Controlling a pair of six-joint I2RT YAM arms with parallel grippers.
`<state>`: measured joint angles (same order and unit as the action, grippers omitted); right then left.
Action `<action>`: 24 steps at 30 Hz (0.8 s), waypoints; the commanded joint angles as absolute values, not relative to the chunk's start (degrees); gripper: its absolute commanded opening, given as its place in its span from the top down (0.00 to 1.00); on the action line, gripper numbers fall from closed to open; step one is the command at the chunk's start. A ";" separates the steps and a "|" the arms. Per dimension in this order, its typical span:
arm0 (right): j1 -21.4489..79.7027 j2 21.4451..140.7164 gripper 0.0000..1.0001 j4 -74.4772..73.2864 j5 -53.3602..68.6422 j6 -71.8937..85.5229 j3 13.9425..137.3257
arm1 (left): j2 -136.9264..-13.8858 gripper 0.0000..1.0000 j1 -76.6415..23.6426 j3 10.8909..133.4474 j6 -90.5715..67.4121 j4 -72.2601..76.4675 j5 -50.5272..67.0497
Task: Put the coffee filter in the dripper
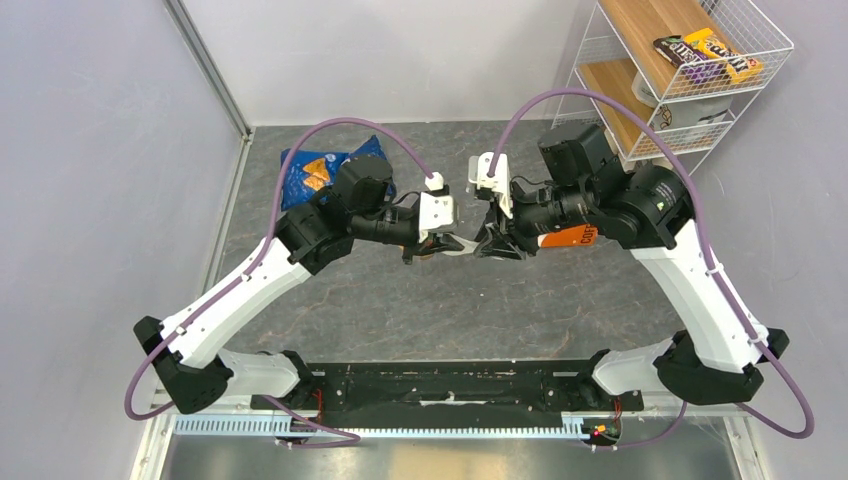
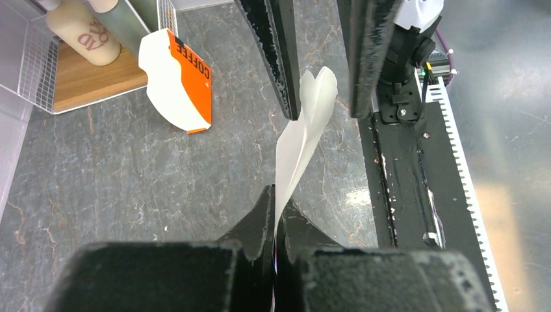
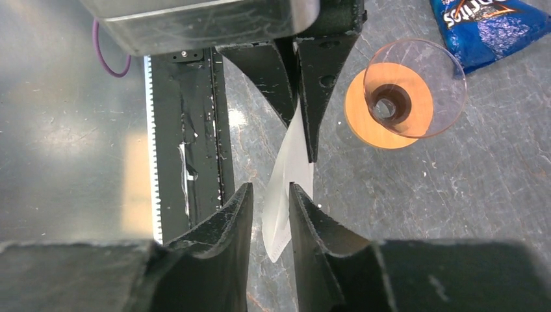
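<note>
The coffee filter, a thin white paper cone folded flat, hangs in the air between both grippers. My left gripper is shut on its narrow end. My right gripper is open, with the filter's wide wavy end between its fingers and close against the right finger. The dripper, an orange disc with a dark centre, stands on the table to the right in the right wrist view, with a clear glass rim overlapping it. In the top view the arms hide it.
An orange-and-white pack lettered "COFFEE" lies beyond the right gripper, partly under the right arm in the top view. A blue chip bag lies at the back left. A wire shelf stands at the back right. The black base rail runs along the near edge.
</note>
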<state>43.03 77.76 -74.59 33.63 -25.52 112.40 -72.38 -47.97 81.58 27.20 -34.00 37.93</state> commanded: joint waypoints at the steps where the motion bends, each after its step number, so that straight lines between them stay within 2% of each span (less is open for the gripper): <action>1: 43.24 76.54 0.68 -72.75 31.47 -25.09 112.08 | -72.37 0.98 -47.72 82.92 25.68 -31.66 40.87; 5: 43.24 76.67 0.72 -72.17 30.26 -24.86 111.98 | -71.94 0.98 -47.72 82.58 26.67 -31.82 41.81; 8: 43.20 76.58 0.68 -71.95 30.49 -24.63 112.14 | -71.96 0.98 -47.72 82.45 27.43 -32.36 41.84; 12: 43.17 76.21 0.68 -71.77 31.25 -24.25 112.75 | -71.76 0.98 -47.72 82.10 28.48 -32.77 42.18; 15: 43.18 75.81 0.62 -71.76 32.22 -23.99 113.02 | -71.82 0.98 -47.72 81.76 28.83 -32.86 42.10; 24: 43.15 76.05 0.63 -72.50 31.36 -23.65 113.04 | -71.38 0.98 -47.72 81.12 30.88 -33.65 42.58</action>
